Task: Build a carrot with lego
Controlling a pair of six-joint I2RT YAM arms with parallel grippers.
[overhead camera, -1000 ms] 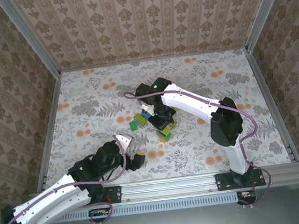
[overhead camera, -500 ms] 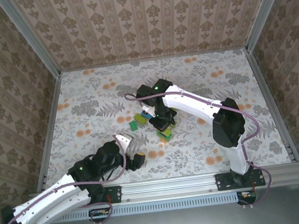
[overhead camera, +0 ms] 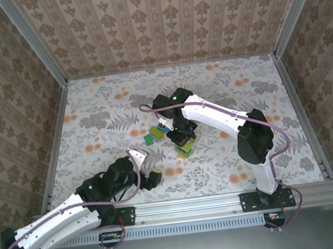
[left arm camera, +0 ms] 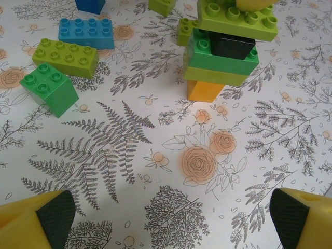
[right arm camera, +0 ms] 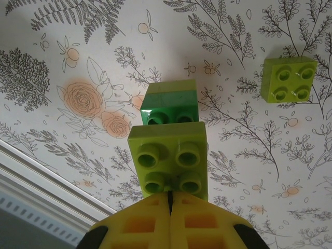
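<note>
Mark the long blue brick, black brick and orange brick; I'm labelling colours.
long blue brick (left arm camera: 85,32), left wrist view, studded top
black brick (left arm camera: 233,46), left wrist view, visible face
orange brick (left arm camera: 207,92), left wrist view, front face

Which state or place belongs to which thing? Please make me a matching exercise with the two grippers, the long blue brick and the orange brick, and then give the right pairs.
Things:
1. left gripper
2. right gripper
3. long blue brick
4. orange brick

States or places:
A. at the bottom of the stack
B. shut
C. lying flat beside a long lime brick
D. open

Pairs: 1-D, 2-B, 3-C, 4-A.
</note>
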